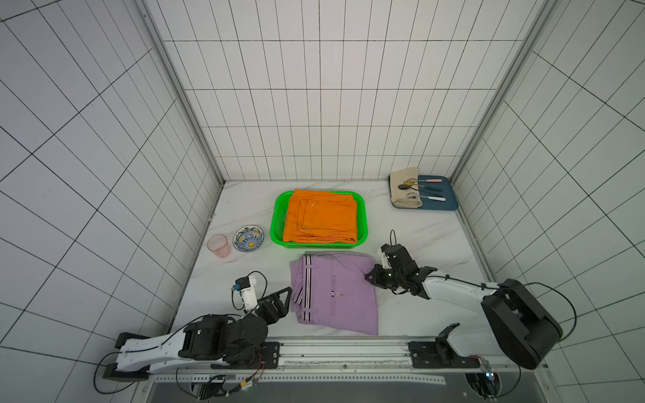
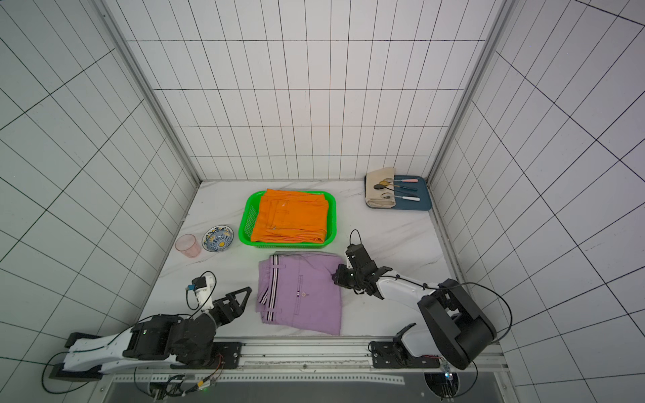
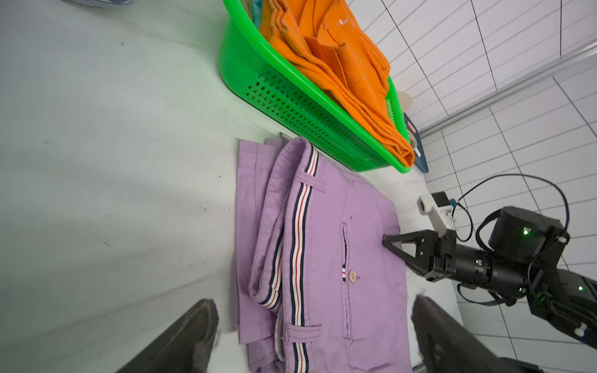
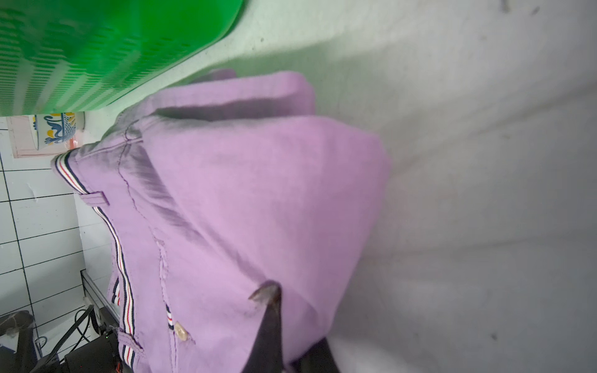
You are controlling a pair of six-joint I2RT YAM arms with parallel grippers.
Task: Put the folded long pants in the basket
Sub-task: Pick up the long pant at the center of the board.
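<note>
Left tool (image 1: 282,300): jaws apart, just off the left edge of lilac pants (image 1: 336,291), near worktop (image 1: 429,237) front edge. Lilac pants flat on worktop, just in front of basket (image 1: 279,223); orange pants (image 1: 323,218) topmost inside it. Right tool (image 1: 369,278): together, apparently pinching lilac pants' right edge.

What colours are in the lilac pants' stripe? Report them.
The stripe on the lilac pants is navy, white and red; the left wrist view shows it best.
</note>
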